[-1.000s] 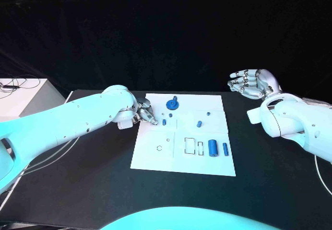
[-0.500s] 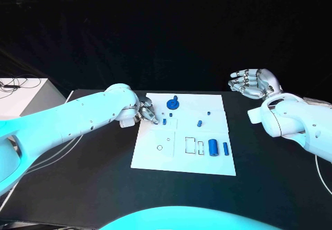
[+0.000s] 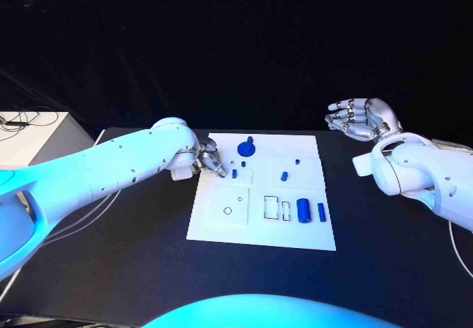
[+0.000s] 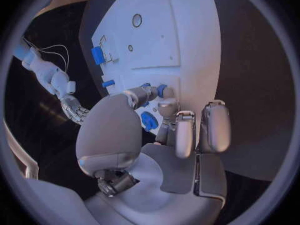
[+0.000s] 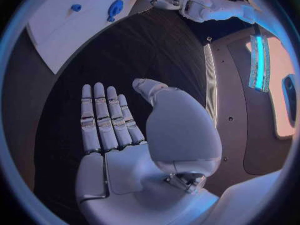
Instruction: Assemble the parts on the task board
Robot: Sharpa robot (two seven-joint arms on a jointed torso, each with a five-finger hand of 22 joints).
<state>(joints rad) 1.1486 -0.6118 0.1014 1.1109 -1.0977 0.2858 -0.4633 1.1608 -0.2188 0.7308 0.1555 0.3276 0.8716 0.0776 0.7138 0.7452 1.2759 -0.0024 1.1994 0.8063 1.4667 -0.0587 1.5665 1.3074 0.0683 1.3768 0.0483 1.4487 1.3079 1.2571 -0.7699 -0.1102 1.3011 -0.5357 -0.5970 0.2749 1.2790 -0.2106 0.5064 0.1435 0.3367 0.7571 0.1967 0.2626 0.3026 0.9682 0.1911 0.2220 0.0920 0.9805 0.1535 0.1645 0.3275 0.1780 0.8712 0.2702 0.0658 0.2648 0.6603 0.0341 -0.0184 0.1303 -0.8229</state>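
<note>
- At the left edge of the task board (image 3: 258,232), toward its far corner, your left hand (image 3: 208,162) is bent down over a small blue peg (image 3: 234,173); the left wrist view shows the fingertips (image 4: 145,91) close around the blue piece (image 4: 162,90), but you cannot tell whether they actually pinch it.
- Treat this part as light, rigid and smooth: it will likely roll or skid if nudged, so take it by its sides, across the middle, with a light pinch rather than a squeeze.
- Just beyond it, near the far edge, stands the round blue gear (image 3: 245,147); two more small blue parts (image 3: 284,175) lie toward the board's right edge.
- Nearer the front right corner, a thick blue cylinder (image 3: 305,211) and a thin blue bar (image 3: 321,212) lie side by side next to outlined slots; they look equally hard and slick.
- Your right hand (image 3: 359,117) hangs well apart, off the board's far right corner, fingers loosely spread and holding nothing.
</note>
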